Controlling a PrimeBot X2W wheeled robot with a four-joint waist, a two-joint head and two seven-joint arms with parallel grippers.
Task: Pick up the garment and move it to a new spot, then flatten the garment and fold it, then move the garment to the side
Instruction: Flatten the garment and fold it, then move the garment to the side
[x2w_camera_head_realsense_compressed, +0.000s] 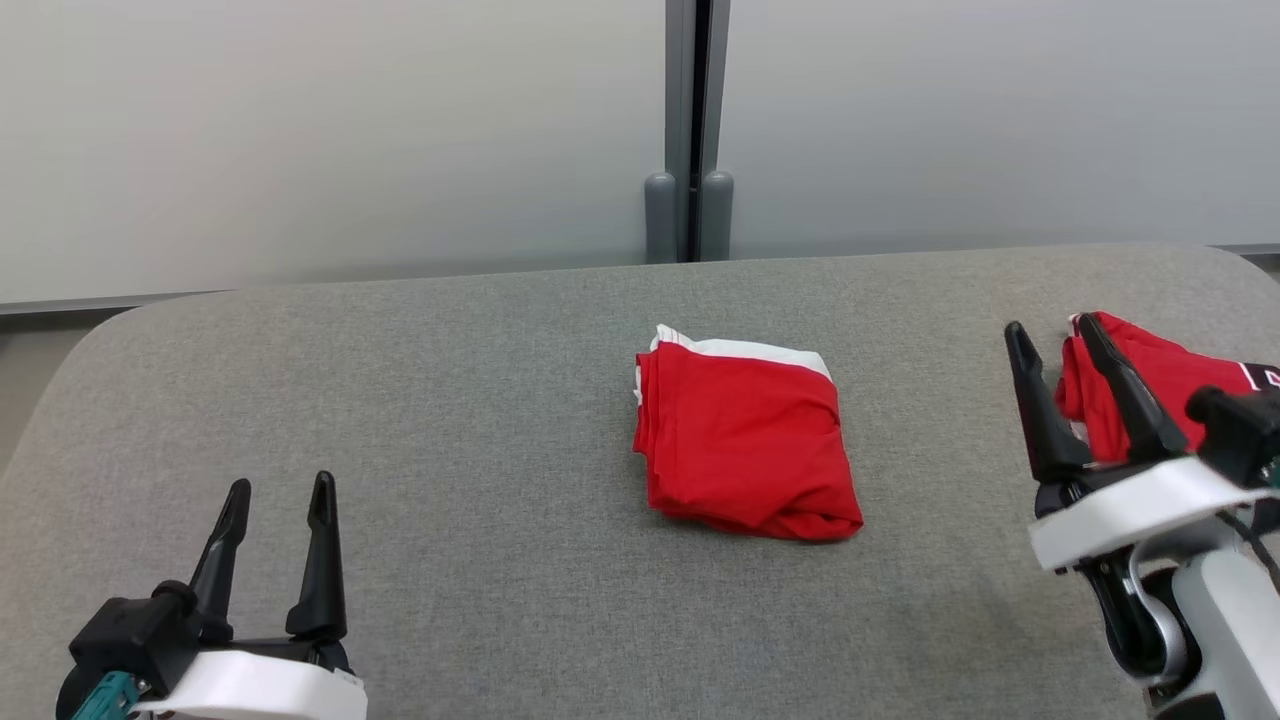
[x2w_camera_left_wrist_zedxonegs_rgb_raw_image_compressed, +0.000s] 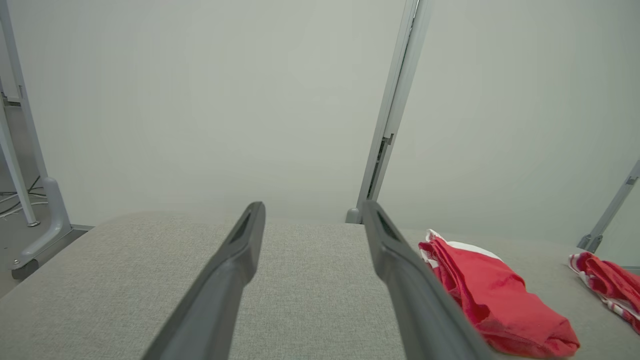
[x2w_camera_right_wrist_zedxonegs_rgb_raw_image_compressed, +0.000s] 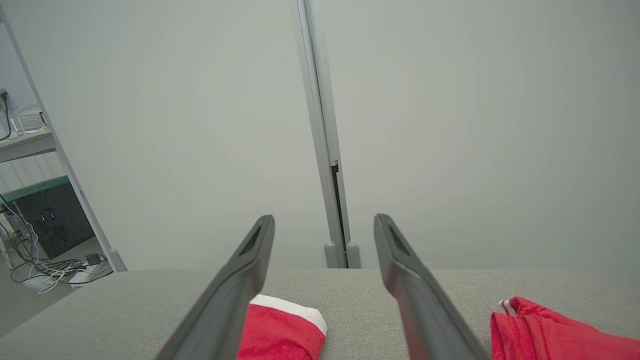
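Left pincer: released, fingers spread, nothing between them. It hovers well above the bench, with bare grey fabric directly ahead of it.

Right pincer: released, fingers spread, nothing held. A second red garment lies folded just behind and to the outer side of its fingers; whether they touch cannot be told.

The folded garment, red with a white band along its far edge, lies flat on the bench between the two pincers. It is ahead and to the inner side of each, nearer the right pincer, and apart from both.

Assessment: folding appears complete, leaving only the move to the side.

Fault conditions:
- Closing on the top layer only would lift that layer and open the fold.
- Dragging the stack across the coarse bench fabric could roll its lower edge under.
- Swinging the right pincer low and outward from here could snag the second garment and pull it along.
- Setting the fold down on the second garment would tilt it.
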